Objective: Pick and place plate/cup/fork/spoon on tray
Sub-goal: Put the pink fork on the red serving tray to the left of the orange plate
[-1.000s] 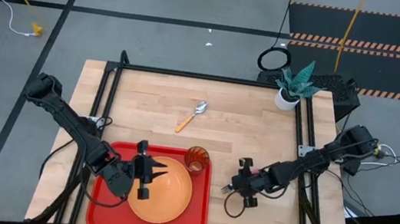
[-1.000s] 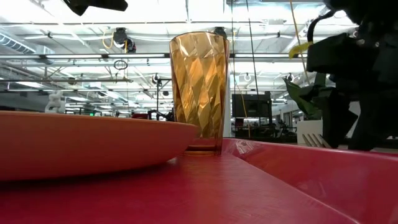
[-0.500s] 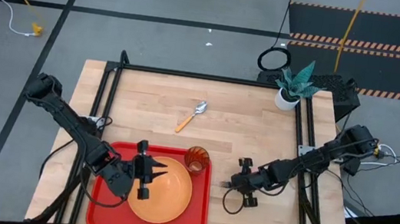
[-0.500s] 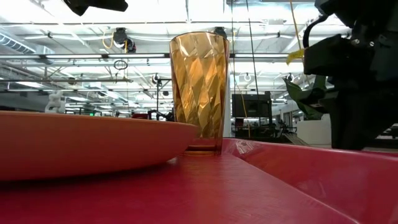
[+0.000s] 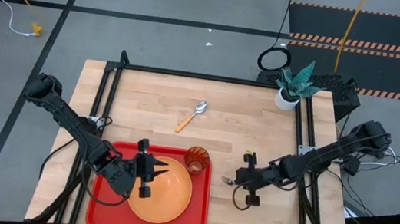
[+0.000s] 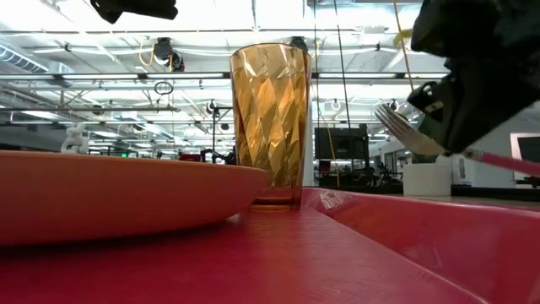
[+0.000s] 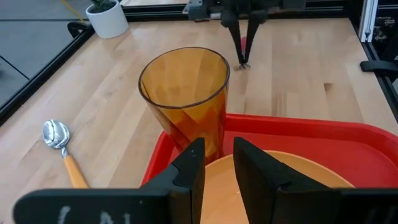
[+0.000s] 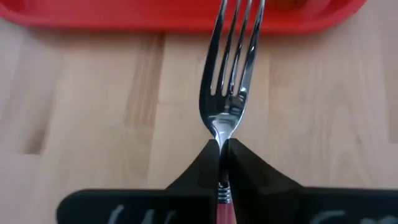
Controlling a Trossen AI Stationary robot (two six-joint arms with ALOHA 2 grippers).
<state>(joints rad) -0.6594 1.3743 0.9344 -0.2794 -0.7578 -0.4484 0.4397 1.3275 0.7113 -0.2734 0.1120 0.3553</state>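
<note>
Right gripper [image 8: 221,163] pinches the pink-red-handled metal fork [image 8: 229,81], tines pointing toward the red rectangular plastic tray [image 8: 112,14].

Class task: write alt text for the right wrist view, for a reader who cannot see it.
The right pincer is shut on a silver-tined fork with a pink-red handle, its tines pointing toward the bright red plastic tray across the pale wooden table.

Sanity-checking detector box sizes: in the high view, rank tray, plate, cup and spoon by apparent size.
1. tray, the widest outline
2. plate, lying inside the tray
3. and 4. cup and spoon: no clear order. The spoon is longer but thin; the cup, seen from above, is a small circle.
</note>
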